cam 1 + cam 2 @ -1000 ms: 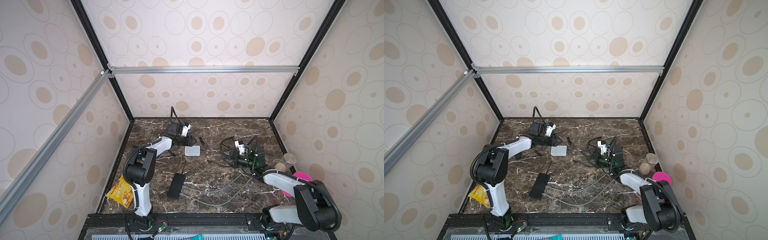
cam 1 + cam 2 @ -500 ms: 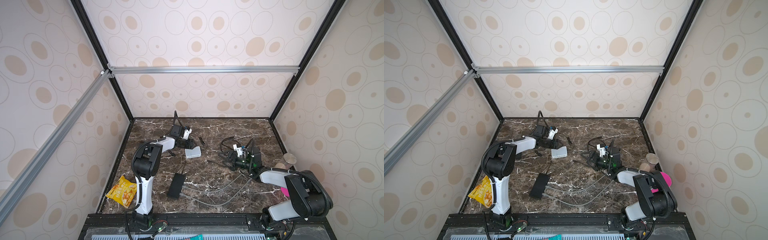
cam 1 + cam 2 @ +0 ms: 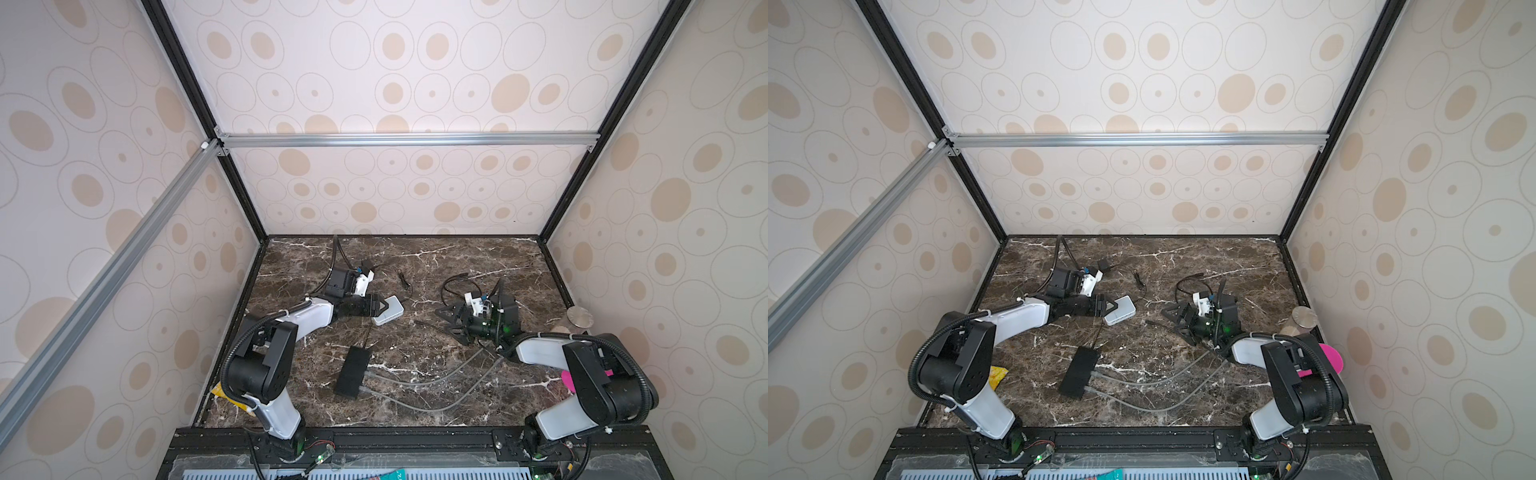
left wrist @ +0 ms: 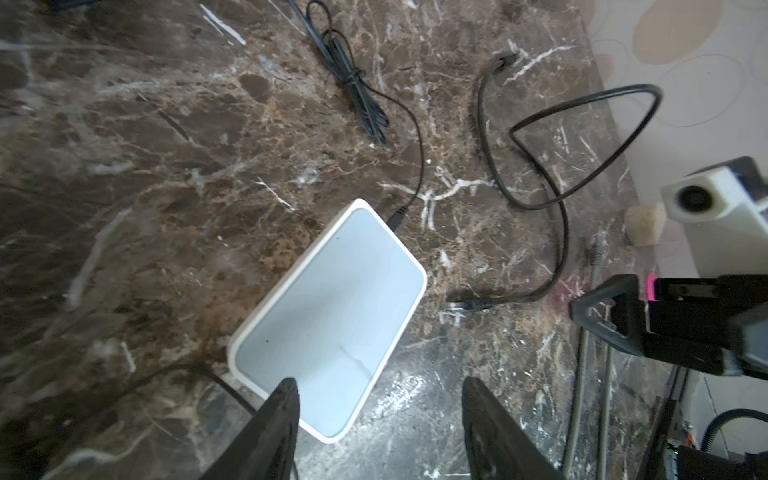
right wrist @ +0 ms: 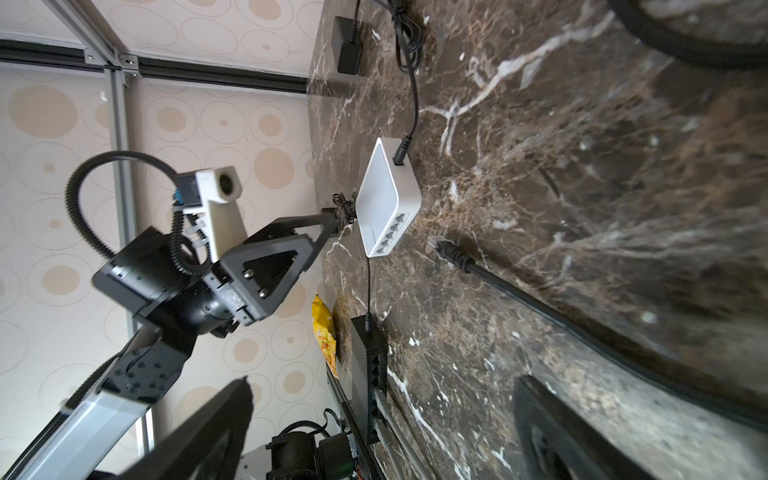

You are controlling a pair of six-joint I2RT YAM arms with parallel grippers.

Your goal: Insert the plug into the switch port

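The white switch lies tilted on the marble table, its row of ports facing the front. A thin black power lead is plugged into its far side. My left gripper is open at the switch's near end; one finger overlaps its corner and the other stands clear of it. The plug, on a black cable's end, lies loose on the table just right of the switch. My right gripper is wide open and empty, low over the table, right of the plug.
A black switch with two grey cables plugged in lies toward the front. A black power adapter sits at the back. A yellow snack bag lies front left. A metal-lidded jar and a pink object stand at the right edge.
My left arm has swung so its gripper now sits at the white switch, which has turned slightly. My right gripper has come down a little.
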